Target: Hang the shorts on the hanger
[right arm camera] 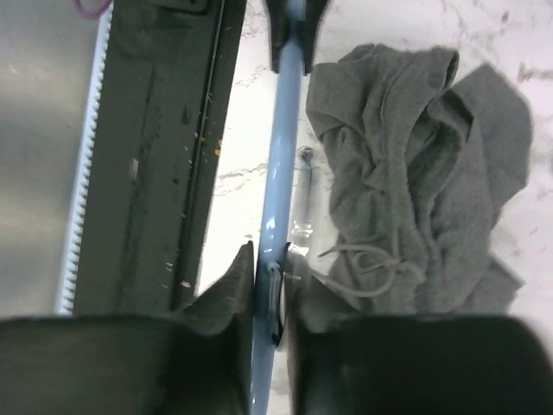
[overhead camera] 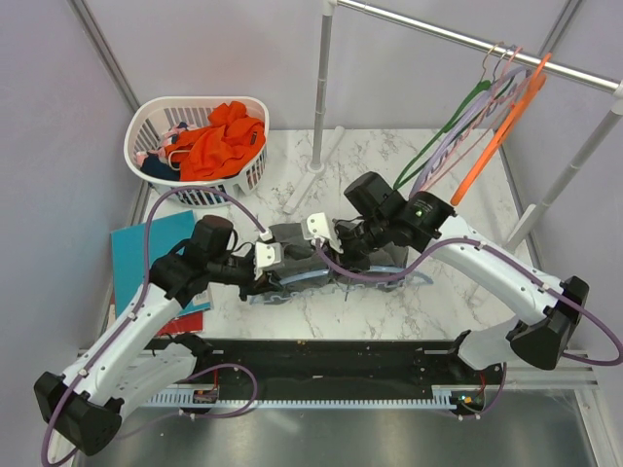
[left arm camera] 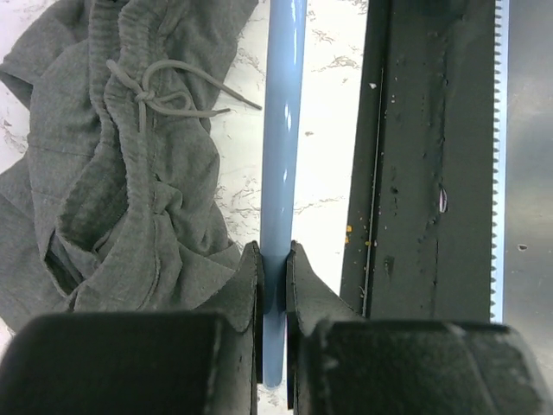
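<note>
Left claw (left arm camera: 275,256) clamps the hanger (left arm camera: 282,130), right claw (right arm camera: 270,261) straddles it, wrists facing.

white basket (overhead camera: 206,195), orange garment (overhead camera: 219,141), clothes rail (overhead camera: 467,39)

- Top external view: bright, even light from above. The marble tabletop (overhead camera: 389,311) shows only soft, faint shadows beneath the arms, and the metal rail (overhead camera: 438,31) carries a thin highlight.
- Left wrist view: focus is sharp on the shorts (left arm camera: 112,173). A long streak of glare runs down the hanger (left arm camera: 278,130), and the left gripper (left arm camera: 275,255) is dark and blurred.
- Right wrist view: dimmer and softer overall. The right gripper (right arm camera: 270,259) is out of focus, and the tabletop is washed out toward the upper right.
</note>
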Robot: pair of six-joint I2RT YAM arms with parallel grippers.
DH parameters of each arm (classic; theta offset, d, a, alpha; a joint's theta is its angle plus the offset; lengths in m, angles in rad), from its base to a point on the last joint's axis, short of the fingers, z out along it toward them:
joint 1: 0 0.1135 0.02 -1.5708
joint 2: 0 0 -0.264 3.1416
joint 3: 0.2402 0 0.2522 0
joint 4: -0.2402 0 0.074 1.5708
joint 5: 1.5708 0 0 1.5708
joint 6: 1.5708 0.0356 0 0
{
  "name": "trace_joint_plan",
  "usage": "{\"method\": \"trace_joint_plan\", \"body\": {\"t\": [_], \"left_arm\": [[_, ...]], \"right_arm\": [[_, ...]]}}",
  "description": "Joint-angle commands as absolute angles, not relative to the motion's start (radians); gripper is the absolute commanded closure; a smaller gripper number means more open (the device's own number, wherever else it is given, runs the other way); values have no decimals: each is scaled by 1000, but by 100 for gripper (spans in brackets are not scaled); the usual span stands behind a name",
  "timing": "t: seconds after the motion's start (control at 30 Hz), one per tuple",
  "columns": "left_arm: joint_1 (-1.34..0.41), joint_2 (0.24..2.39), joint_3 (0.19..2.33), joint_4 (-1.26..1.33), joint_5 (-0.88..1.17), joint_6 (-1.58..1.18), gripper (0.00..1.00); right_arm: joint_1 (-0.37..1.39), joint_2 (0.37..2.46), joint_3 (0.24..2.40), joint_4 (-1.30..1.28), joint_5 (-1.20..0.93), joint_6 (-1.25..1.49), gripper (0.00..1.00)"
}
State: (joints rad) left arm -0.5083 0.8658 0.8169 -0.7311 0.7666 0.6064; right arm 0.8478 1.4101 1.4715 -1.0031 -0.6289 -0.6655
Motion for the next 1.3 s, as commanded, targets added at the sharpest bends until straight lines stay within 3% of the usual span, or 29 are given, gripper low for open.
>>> {"method": "trace_joint_plan", "body": {"t": [0.0, 0.07, 0.17, 0.27, 0.43, 0.73, 1.27], "left_arm": [[-514, 868, 877, -643, 782, 525, 98], [-509, 870, 874, -602, 715, 461, 94], [-419, 861, 856, -514, 696, 387, 63], [-274, 886, 854, -445, 728, 342, 50], [-134, 1020, 916, -442, 732, 302, 45], [-167, 1305, 1002, -509, 624, 284, 40], [-273, 1413, 1000, -534, 465, 293, 40]], "right_arm": [[850, 1437, 1528, -994, -556, -661, 100], [850, 1436, 1549, -985, -520, -653, 100], [844, 1417, 1585, -977, -428, -652, 100], [833, 1387, 1609, -992, -353, -672, 100], [828, 1339, 1626, -1061, -272, -693, 100], [782, 1328, 1603, -1071, -226, -719, 100], [736, 1393, 1522, -1088, -336, -764, 100]]}}
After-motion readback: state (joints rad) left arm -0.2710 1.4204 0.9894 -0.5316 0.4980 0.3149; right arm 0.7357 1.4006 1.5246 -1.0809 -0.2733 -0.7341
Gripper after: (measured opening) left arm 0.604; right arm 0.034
